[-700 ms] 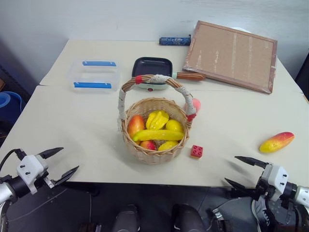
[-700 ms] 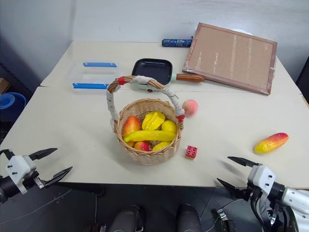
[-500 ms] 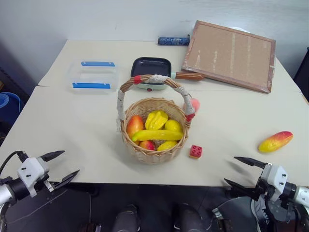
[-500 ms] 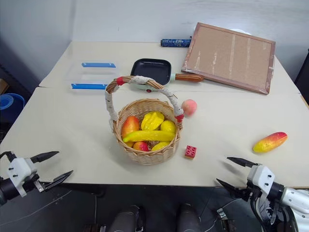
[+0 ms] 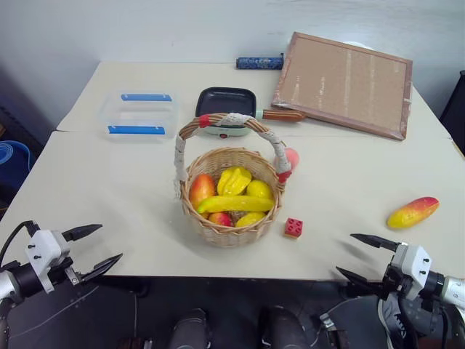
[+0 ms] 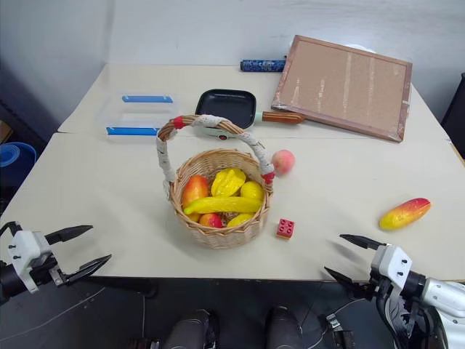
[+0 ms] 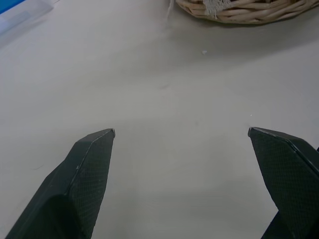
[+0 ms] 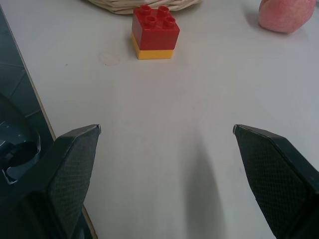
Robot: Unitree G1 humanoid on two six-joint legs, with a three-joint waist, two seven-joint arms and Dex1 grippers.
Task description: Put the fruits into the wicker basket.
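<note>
The wicker basket (image 5: 231,234) stands mid-table with several toy fruits inside. A pink peach (image 6: 283,161) lies on the table just behind its right side. The red-to-yellow mango (image 5: 413,211) lies far to the right. My left gripper (image 5: 109,242) hovers open and empty at the table's front edge, left of the basket; its wrist view shows the basket's base (image 7: 244,10) ahead. At the front edge on the right, below the mango, my right gripper (image 5: 345,252) is open and empty. In its wrist view the peach (image 8: 286,12) lies well ahead.
A small red brick (image 5: 294,227) sits just right of the basket. At the back are a clear box with blue clips (image 5: 140,113), a black pan (image 5: 229,102), a cork board (image 5: 341,80) and a blue tube (image 5: 259,62).
</note>
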